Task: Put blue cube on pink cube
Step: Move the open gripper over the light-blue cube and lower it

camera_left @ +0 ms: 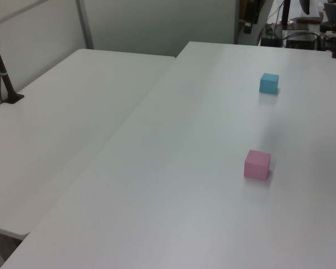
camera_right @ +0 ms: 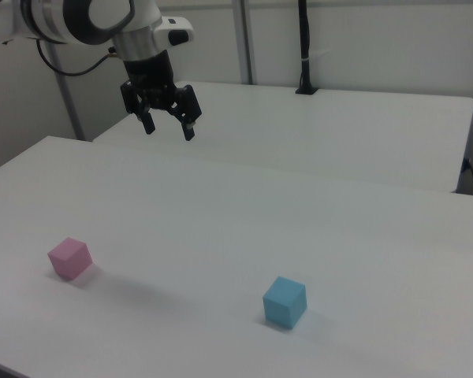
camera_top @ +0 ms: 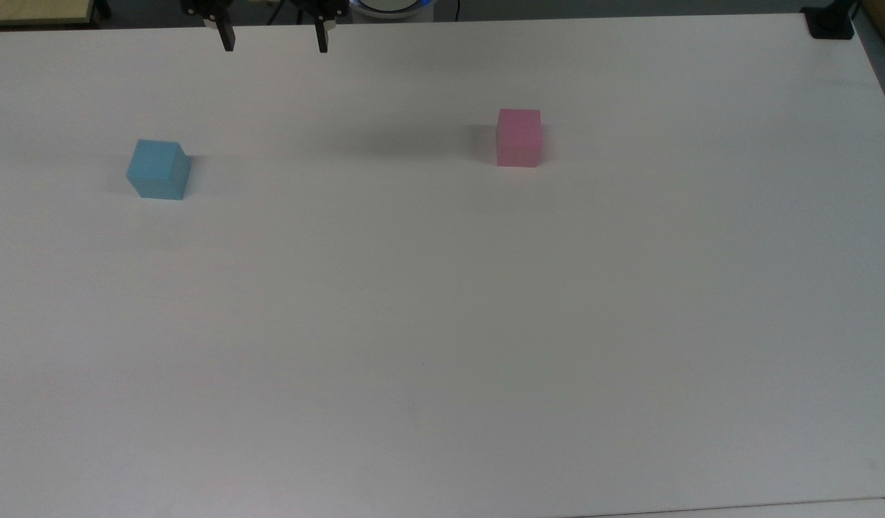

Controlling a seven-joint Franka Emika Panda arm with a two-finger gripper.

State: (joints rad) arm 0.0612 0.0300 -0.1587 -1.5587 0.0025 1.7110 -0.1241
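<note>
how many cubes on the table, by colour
blue cube: 1
pink cube: 1
total: 2
</note>
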